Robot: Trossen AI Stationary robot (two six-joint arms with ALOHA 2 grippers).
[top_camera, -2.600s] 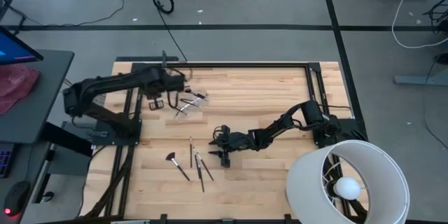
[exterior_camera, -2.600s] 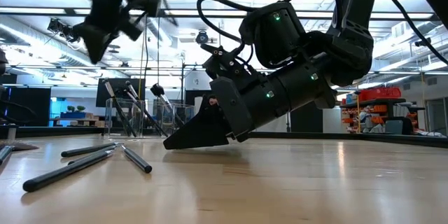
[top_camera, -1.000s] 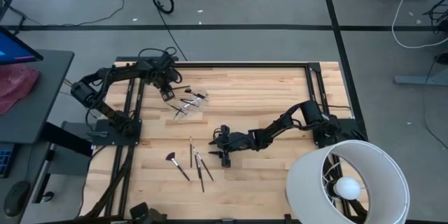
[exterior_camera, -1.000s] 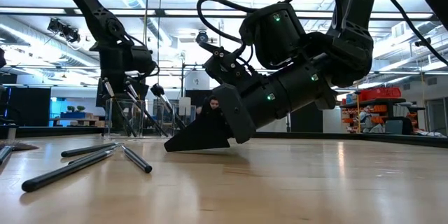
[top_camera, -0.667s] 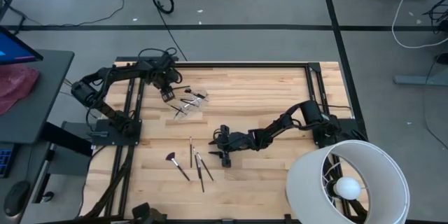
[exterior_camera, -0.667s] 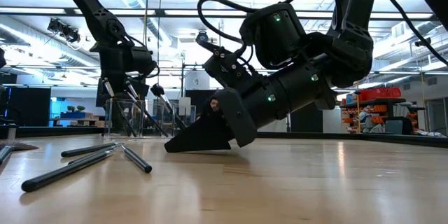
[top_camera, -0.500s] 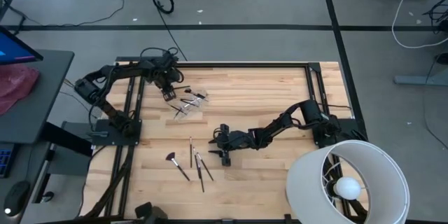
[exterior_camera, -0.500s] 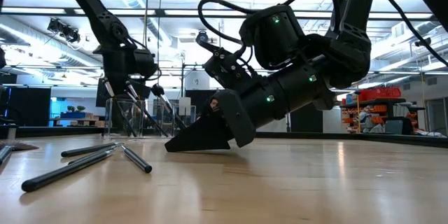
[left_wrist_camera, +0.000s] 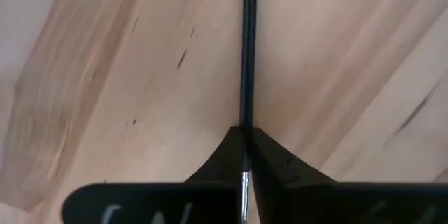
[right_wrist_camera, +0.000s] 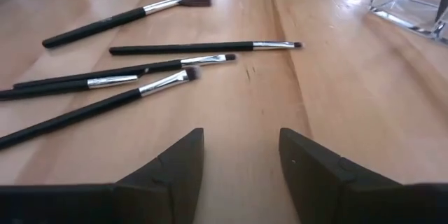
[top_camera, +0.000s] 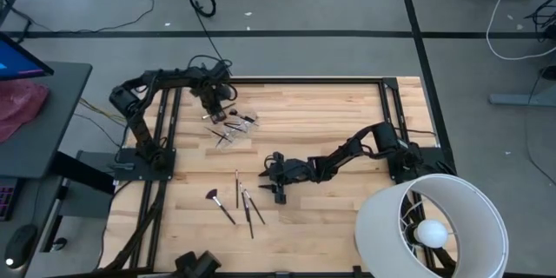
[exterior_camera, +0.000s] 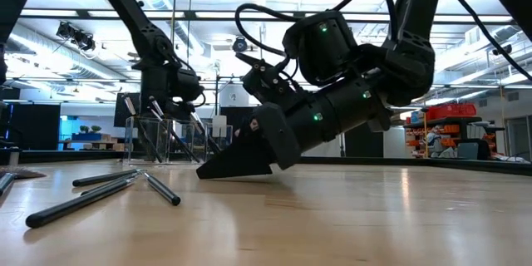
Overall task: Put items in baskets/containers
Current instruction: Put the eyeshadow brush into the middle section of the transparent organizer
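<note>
One brush (left_wrist_camera: 247, 56) ran straight out ahead of the left gripper (top_camera: 211, 113), whose jaws were shut on its handle at the clear container (top_camera: 236, 127). Five brushes (right_wrist_camera: 133, 77) lay on the counter (top_camera: 330, 130) just ahead of the right gripper (right_wrist_camera: 238, 155), jaws open and empty, long axes crosswise.

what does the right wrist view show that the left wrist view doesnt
Only the right wrist view shows the right gripper open and empty above the table, five loose brushes lying ahead of it, one fan-shaped, and a corner of the clear container.

Only the left wrist view shows the left gripper shut on a thin dark brush handle that runs straight out from its fingertips.

Both show the light wooden table and dark-handled makeup brushes.
</note>
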